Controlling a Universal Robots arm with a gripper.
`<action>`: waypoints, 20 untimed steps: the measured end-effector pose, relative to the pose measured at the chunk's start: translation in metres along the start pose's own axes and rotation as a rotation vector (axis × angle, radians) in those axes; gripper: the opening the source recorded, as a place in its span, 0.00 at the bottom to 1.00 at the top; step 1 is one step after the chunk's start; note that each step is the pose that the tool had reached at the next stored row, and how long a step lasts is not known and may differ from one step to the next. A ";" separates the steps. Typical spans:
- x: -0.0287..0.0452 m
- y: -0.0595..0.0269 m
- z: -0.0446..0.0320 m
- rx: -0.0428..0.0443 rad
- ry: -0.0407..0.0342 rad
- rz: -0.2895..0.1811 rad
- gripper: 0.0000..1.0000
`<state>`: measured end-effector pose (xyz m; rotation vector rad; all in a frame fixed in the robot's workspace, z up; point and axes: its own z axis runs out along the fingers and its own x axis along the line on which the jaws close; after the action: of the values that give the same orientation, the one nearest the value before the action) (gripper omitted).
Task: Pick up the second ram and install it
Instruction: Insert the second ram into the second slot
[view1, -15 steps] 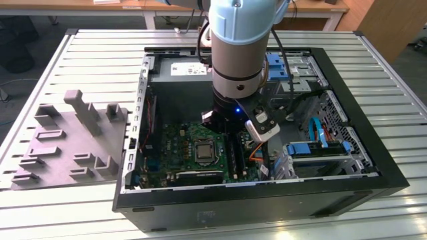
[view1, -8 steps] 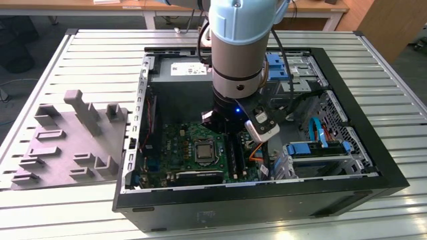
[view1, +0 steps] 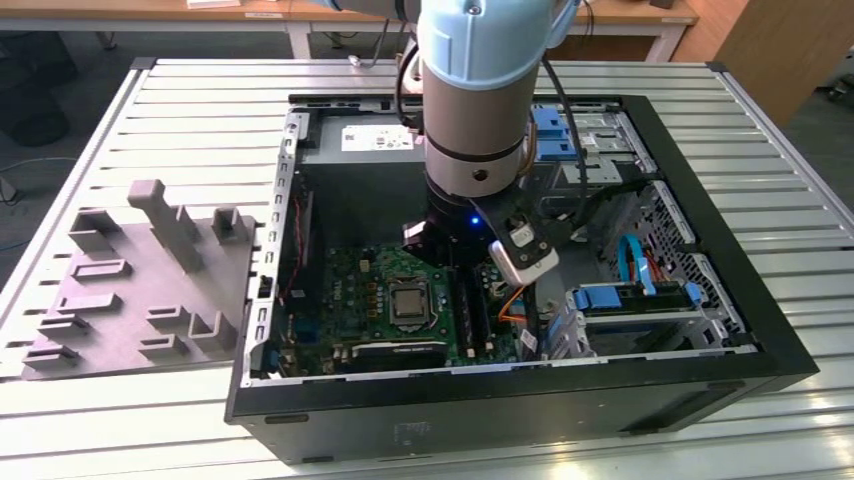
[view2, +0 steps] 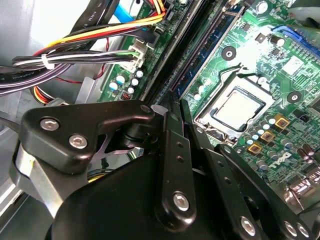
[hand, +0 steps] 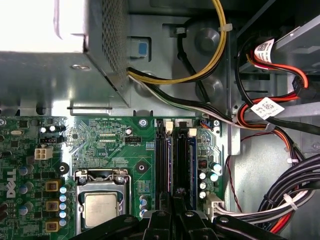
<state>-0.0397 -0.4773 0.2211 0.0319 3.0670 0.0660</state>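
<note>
My gripper (view1: 461, 272) reaches down into the open computer case (view1: 507, 405), right over the long black slots (hand: 161, 160) of the green motherboard (view1: 367, 285). In the second wrist view the second ram (view2: 202, 62), a narrow blue-green stick with small dark chips, stands on edge along the slots (view2: 175, 45). Its near end meets my gripper (view2: 177, 105). The two black fingers (view2: 170, 150) are drawn together on it. In the first wrist view my gripper (hand: 174, 202) lines up with the slots, and the stick's lower edge is hidden.
The processor socket (hand: 100, 207) lies beside the slots. The grey power-supply box (view1: 360, 140) fills the far end of the case. Bundled cables (hand: 295, 185) run on the slots' other side. A drive cage (view1: 641, 300) stands at the exterior view's right, a grey fixture (view1: 134, 290) outside at the left.
</note>
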 end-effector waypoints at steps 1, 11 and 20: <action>0.0000 0.0000 0.0002 0.0000 0.0000 0.000 0.13; 0.0006 -0.0002 0.0029 0.0001 0.0001 0.000 0.13; 0.0008 -0.0002 0.0067 -0.0003 -0.0001 0.000 0.13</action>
<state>-0.0400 -0.4773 0.2144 0.0320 3.0669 0.0665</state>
